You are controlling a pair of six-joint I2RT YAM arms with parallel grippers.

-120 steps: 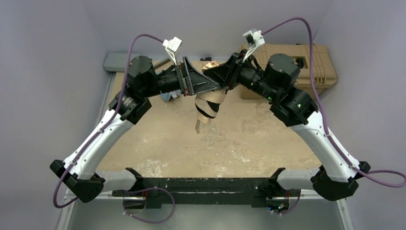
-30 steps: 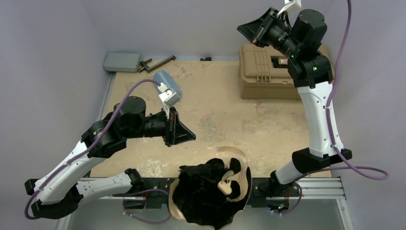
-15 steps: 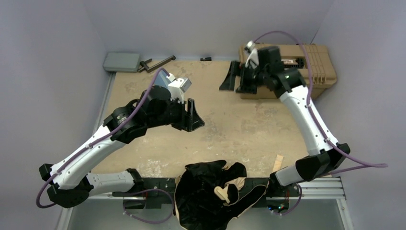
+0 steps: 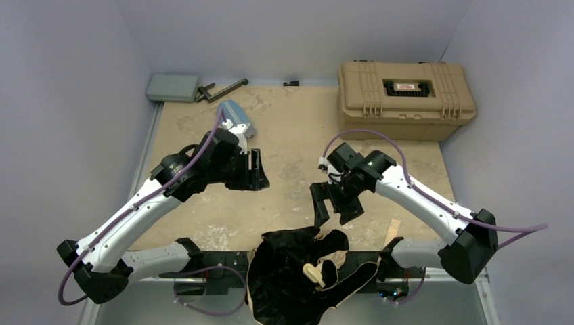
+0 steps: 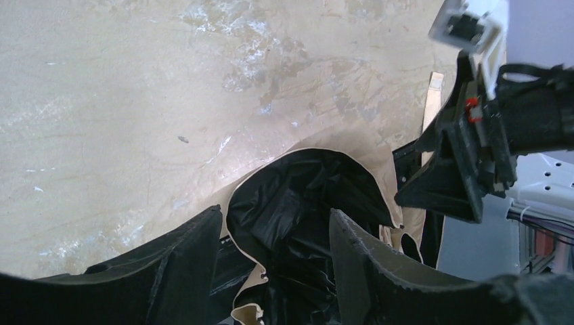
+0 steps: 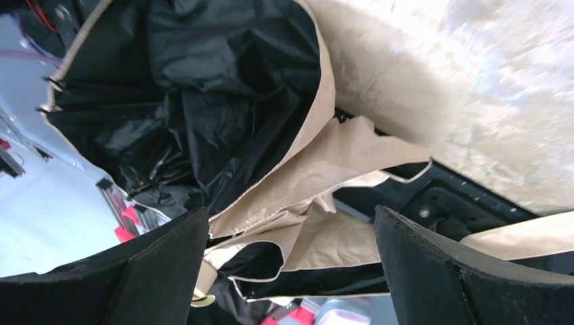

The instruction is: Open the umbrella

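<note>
The umbrella (image 4: 291, 277) lies crumpled over the table's near edge between the arm bases. Its black underside faces up, tan fabric shows at the rim, and its cream handle (image 4: 313, 272) rests on top. My right gripper (image 4: 333, 210) hovers open just behind it, with nothing between its fingers. In the right wrist view the black and tan folds of the umbrella (image 6: 203, 101) lie beyond my right gripper (image 6: 291, 213). My left gripper (image 4: 256, 169) stands half open over the table's middle, apart from the fabric. In the left wrist view the umbrella (image 5: 304, 203) lies beyond my left gripper (image 5: 274, 213).
A tan toolbox (image 4: 406, 98) stands at the back right. A blue pouch (image 4: 235, 112) lies behind the left arm. A grey box (image 4: 172, 87) and a black tool (image 4: 220, 88) sit at the back left. A loose tan strap (image 4: 392, 229) lies near the right base.
The right gripper went from nearly shut to open, and the left from open to half open. The right arm swung down from above the toolbox to just behind the umbrella. The umbrella went from rolled up to crumpled over the near edge.
</note>
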